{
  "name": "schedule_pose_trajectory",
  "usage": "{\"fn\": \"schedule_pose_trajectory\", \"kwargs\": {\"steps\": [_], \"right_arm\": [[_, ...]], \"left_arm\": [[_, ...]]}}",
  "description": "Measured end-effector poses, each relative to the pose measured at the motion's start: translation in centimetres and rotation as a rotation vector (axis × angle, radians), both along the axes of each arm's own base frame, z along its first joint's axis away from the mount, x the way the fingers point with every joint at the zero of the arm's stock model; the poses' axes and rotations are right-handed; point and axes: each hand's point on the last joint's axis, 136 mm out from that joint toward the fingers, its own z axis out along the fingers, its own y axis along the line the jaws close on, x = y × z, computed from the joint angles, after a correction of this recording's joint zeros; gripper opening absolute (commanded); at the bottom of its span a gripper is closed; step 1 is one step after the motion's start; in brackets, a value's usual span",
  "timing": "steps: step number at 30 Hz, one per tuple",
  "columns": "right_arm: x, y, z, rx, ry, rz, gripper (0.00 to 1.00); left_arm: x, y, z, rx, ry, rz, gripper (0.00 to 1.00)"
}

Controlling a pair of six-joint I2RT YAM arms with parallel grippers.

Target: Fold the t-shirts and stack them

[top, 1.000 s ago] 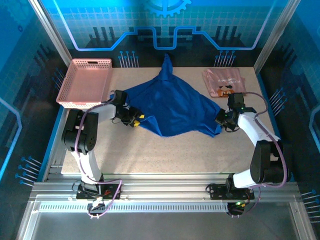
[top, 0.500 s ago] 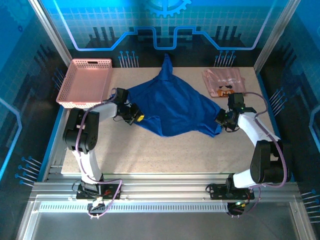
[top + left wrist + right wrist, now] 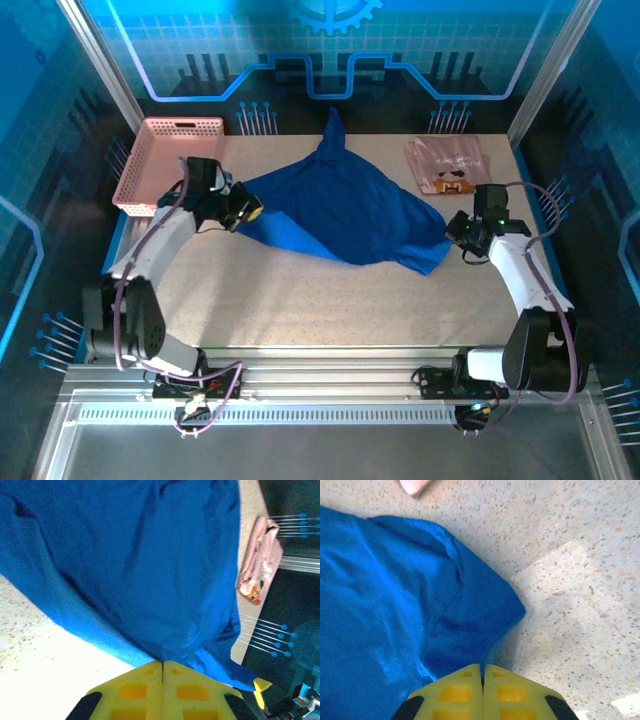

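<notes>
Speckled beige tabletop carries the blue shirt across its middle in the top view, with one point of the cloth reaching toward the far edge. Glowing blue panels and aluminium posts wall the cell. Left of the shirt sits a pink basket. To its right, farther back, lies the pink shirt, folded flat. The left gripper is at the blue shirt's left edge and the right gripper is at its right corner.

In the left wrist view the yellow pads are pressed together on the blue shirt's hem. The cloth slopes up from them above the pale tabletop, and the pink shirt lies past its far side, before a dark wall with blue lines.

In the right wrist view the pads are closed, pinching the blue shirt's corner. Speckled, sunlit tabletop spreads to the shirt's right.
</notes>
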Motion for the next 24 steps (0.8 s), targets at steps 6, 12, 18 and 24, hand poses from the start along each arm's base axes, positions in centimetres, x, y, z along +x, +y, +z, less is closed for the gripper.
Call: {"fn": "schedule_pose_trajectory", "kwargs": {"steps": [6, 12, 18, 24], "right_arm": [[-2.2, -0.7, 1.8, -0.015, -0.052, -0.029, 0.0], [-6.3, -1.5, -1.2, 0.001, 0.024, -0.074, 0.0], [-8.9, -0.3, -4.1, 0.051, 0.108, -0.053, 0.0], [-11.4, 1.7, -6.4, 0.072, 0.165, 0.006, 0.0]], "left_arm": [[-3.9, 3.6, 1.7, 0.054, -0.036, 0.075, 0.0], [-8.7, 5.5, -0.1, 0.079, 0.015, 0.141, 0.0], [-12.3, 5.7, -2.9, 0.109, 0.092, 0.157, 0.0], [-15.6, 7.2, -5.4, 0.197, 0.185, 0.188, 0.0]]}}
